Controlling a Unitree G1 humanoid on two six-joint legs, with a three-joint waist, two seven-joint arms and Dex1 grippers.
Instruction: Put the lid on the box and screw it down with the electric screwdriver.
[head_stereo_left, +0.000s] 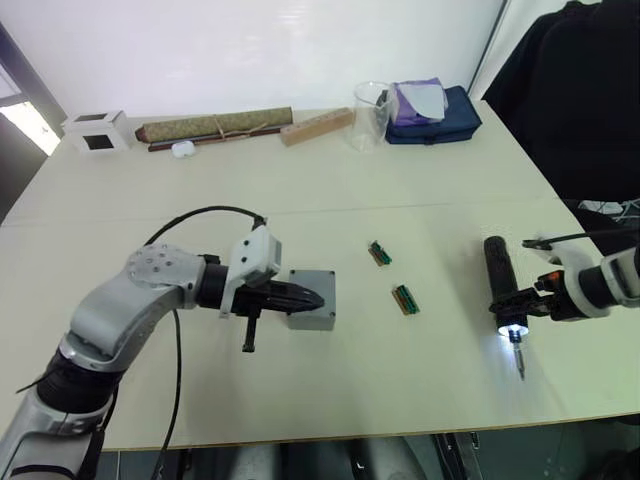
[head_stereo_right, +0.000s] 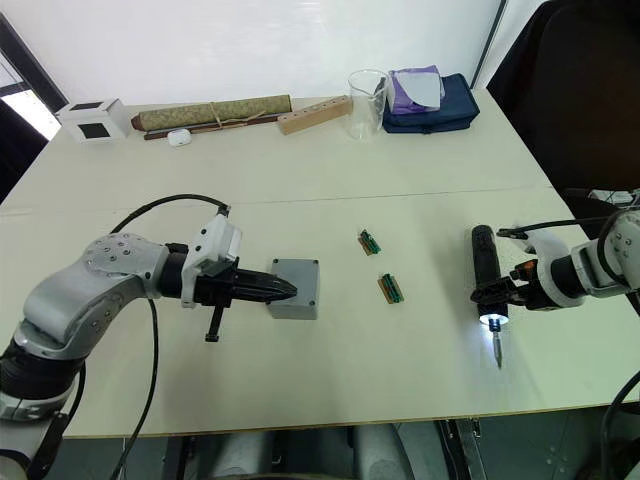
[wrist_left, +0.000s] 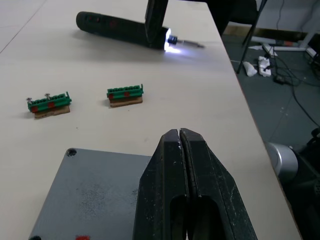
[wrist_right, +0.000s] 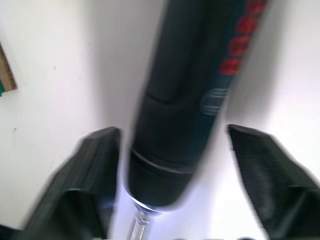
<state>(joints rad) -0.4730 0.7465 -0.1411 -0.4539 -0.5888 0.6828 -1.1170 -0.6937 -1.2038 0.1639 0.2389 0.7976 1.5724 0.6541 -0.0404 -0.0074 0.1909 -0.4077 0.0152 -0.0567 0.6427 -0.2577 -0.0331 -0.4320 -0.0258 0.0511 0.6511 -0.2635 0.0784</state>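
The box (head_stereo_right: 294, 288) sits near the middle of the desk (head_stereo_right: 330, 190) with the lid (wrist_left: 95, 192) already seated flat on top of it, so the pair reads as one closed grey block with a screw hole showing at a corner. The left hand (wrist_left: 182, 142) rests over the edge of the lid nearer that arm, its two black fingers pressed together with nothing between them. That pose looks meant to pin the lid down and keep the box from sliding or turning once a screw is driven, rather than to grip anything.

Well apart from the box, on the robot's right, the electric screwdriver (head_stereo_left: 499, 283) lies on the desk with its bit pointing toward the robot and its front light lit. The right hand (wrist_right: 172, 175) straddles the tool's front end just behind the light, one finger on each side of the barrel with a visible gap on both sides, so the fingers are spread and are no longer closed on it. This appears to be the release after a grasp: holding the tool near its front would leave the bit free to be tipped down onto a screw hole.

Two small green terminal blocks (head_stereo_left: 404, 298) lie between box and screwdriver, in the likely path of the carry. The screwing step is judged already begun.
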